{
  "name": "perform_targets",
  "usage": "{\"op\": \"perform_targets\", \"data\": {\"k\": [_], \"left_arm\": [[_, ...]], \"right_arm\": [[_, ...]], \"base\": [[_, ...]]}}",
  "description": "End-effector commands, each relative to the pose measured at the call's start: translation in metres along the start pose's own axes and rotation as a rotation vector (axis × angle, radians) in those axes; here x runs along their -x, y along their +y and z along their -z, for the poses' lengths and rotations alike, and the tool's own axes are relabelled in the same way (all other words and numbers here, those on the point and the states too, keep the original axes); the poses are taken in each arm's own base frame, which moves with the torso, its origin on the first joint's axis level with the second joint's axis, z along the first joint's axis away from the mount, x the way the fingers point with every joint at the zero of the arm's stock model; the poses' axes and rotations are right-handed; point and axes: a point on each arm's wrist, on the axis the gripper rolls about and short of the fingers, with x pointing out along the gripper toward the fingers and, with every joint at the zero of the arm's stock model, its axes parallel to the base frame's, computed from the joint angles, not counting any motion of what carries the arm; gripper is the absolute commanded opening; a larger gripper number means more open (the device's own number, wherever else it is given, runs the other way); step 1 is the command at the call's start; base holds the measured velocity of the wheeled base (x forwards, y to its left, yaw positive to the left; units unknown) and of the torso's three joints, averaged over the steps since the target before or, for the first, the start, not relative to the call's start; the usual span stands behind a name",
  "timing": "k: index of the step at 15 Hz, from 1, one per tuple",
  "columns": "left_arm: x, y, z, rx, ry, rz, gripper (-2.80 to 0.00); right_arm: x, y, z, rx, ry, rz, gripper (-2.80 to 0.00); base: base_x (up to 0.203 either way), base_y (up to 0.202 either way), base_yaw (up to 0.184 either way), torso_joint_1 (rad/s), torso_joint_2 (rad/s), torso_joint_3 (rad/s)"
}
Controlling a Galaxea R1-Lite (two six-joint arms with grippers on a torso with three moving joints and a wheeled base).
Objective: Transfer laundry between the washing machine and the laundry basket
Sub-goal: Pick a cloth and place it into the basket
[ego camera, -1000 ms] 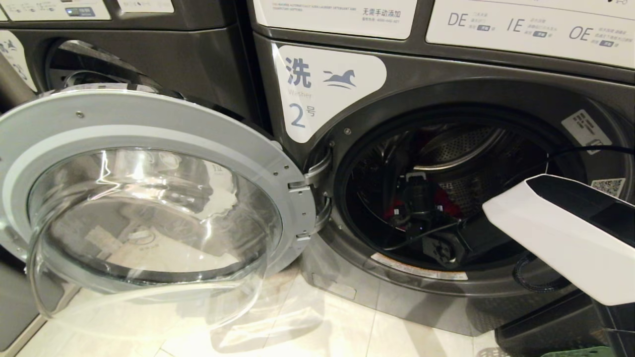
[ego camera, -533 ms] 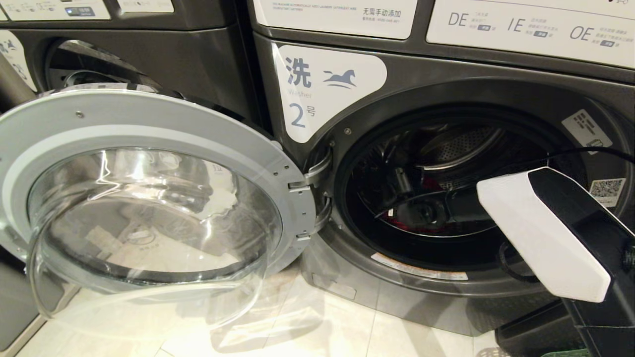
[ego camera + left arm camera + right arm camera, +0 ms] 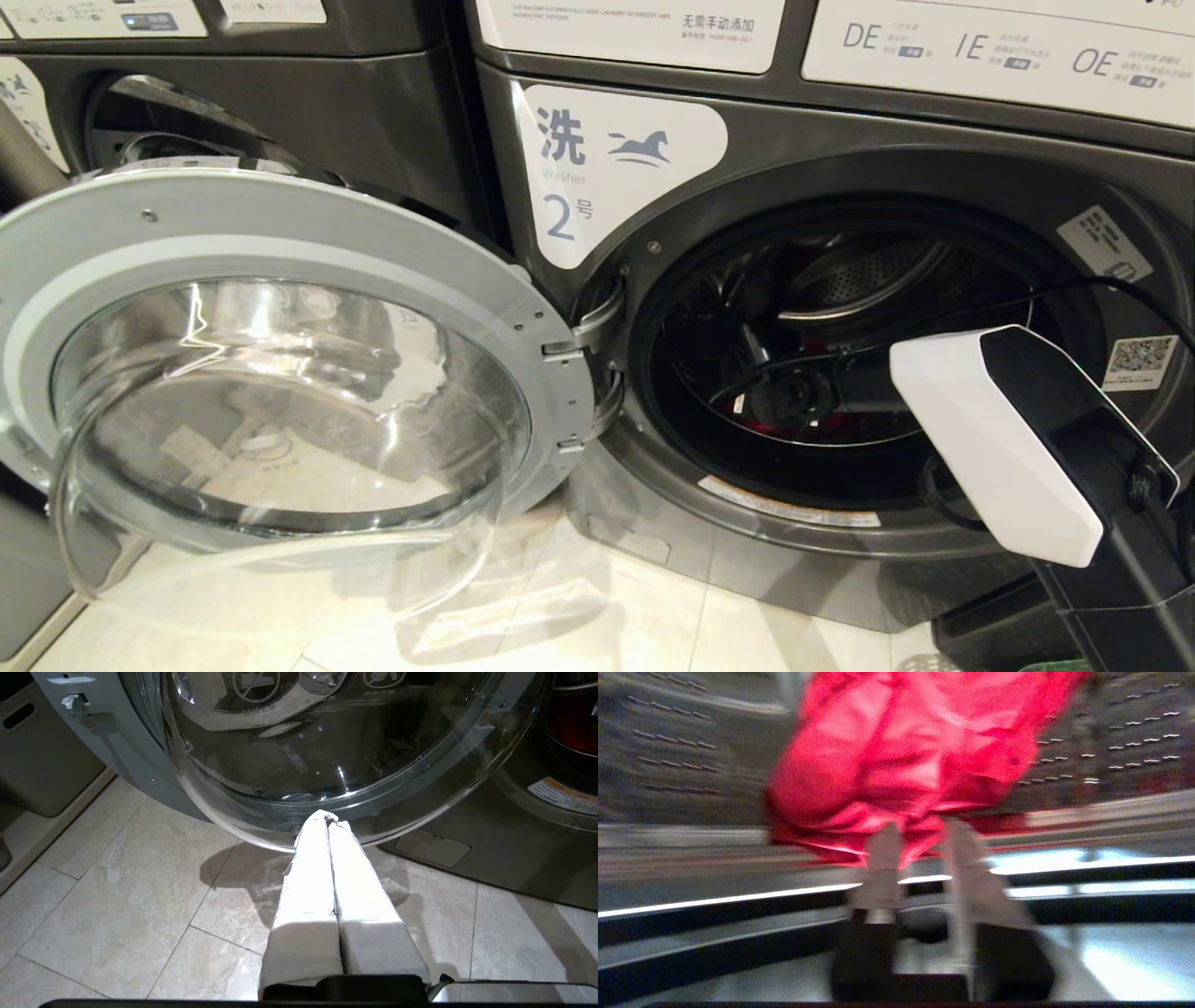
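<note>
R gripper, jaws narrowly parted, nothing held, faces red garment at 12 o'clock in drum; soft, light, likely slippery — pinch 1 bunched fold.

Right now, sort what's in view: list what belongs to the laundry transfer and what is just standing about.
Part of the job:
- red garment inside the drum
- washing machine number 2, its door swung open
- right gripper, inside the drum at the garment's edge, jaws apart
- corner of a green basket, barely visible

Just about:
- neighbouring machine
- tiled floor
- left gripper, parked low by the door, shut
</note>
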Motion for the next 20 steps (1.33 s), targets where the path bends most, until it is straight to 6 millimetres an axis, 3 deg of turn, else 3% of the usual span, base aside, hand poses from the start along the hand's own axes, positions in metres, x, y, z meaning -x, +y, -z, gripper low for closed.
{"op": "perform_targets", "data": {"k": [1,11,20], "left_arm": [[0.000,0.000,0.000,0.000,0.001,-0.001,-2.80],[0.000,0.000,0.000,-0.003,0.001,-0.001,-2.80],[0.000,0.000,0.000,-0.004,0.001,-0.001,-2.80]], "right_arm": [[-0.001,0.000,0.000,-0.017,0.004,-0.015,0.00],[-0.027,-0.003,0.015,-0.052,0.041,-0.065,0.00],[-0.020,-0.006,-0.002,-0.125,-0.007,-0.072,0.00]], "base": [[0.000,0.000,0.000,0.000,0.00,0.000],[0.000,0.000,0.000,0.000,0.00,0.000],[0.000,0.000,0.000,0.000,0.00,0.000]]}}
